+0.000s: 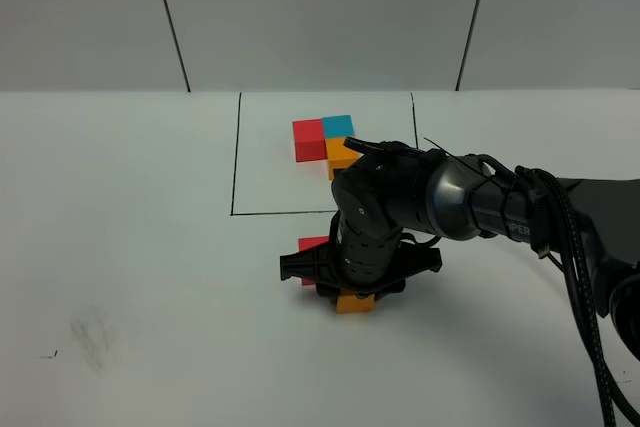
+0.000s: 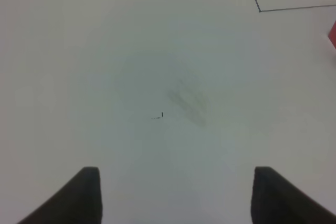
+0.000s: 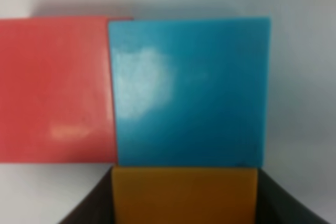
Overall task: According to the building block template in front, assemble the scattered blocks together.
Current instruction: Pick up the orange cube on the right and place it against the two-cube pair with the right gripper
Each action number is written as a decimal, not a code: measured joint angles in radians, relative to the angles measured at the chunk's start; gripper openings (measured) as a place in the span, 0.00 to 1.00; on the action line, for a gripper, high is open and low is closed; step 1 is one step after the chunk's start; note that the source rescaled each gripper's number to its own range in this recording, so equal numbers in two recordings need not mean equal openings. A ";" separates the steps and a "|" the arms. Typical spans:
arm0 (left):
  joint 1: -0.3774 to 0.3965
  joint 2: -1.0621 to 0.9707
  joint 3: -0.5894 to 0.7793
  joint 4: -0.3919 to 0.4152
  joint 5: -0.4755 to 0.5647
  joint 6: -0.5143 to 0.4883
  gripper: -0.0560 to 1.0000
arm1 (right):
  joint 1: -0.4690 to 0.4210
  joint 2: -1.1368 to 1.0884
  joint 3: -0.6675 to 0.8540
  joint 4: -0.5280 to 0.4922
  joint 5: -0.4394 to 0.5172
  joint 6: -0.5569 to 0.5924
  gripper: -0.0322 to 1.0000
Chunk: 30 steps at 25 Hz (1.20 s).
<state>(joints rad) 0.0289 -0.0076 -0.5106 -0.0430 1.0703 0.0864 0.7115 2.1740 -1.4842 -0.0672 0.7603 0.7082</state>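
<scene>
Assembly looks nearly finished, judging from the right wrist view: the loose red matte cube (image 3: 55, 90) sits flush against the loose light blue matte cube (image 3: 191, 90), and the loose orange matte cube (image 3: 184, 195) presses up against the blue one's near face, giving the L shape. That orange cube lies between the dark jaws of the right gripper (image 3: 184, 203), which appear closed on its sides. What seems left is to let go and pull the arm away.

From the high camera, the joined red, blue and orange template trio (image 1: 330, 142) lies inside the thin black rectangle outline (image 1: 236, 157) at about 12 o'clock from the gripper, on the pale table (image 1: 120, 247). The working cubes sit just outside the outline, at 6 o'clock of it, mostly hidden under the black wrist.

All cubes look smooth, flat-faced and sharp-edged, the blue one carrying a soft sheen.

The left gripper (image 2: 176, 198) hangs with its fingers spread wide, holding nothing, over bare tabletop with a faint grey smudge (image 2: 186, 100).
</scene>
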 joint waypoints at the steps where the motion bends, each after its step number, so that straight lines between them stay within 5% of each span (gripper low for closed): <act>1: 0.000 0.000 0.000 0.000 0.000 0.000 0.57 | 0.000 0.000 0.000 0.001 -0.001 0.000 0.03; 10: 0.000 0.000 0.000 0.000 0.000 0.000 0.57 | -0.001 0.000 0.000 0.028 -0.013 0.000 0.04; 13: 0.000 0.000 0.000 0.000 0.000 0.000 0.57 | -0.001 0.007 0.002 0.038 -0.017 -0.017 0.25; 19: 0.000 0.000 0.000 0.000 0.000 0.000 0.57 | -0.001 0.011 0.002 0.045 -0.021 -0.066 0.90; 30: 0.000 0.000 0.000 0.000 0.000 0.000 0.57 | -0.001 0.000 -0.009 0.087 0.059 -0.147 1.00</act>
<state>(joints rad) 0.0289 -0.0076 -0.5106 -0.0430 1.0703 0.0864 0.7104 2.1735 -1.4930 0.0199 0.8190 0.5616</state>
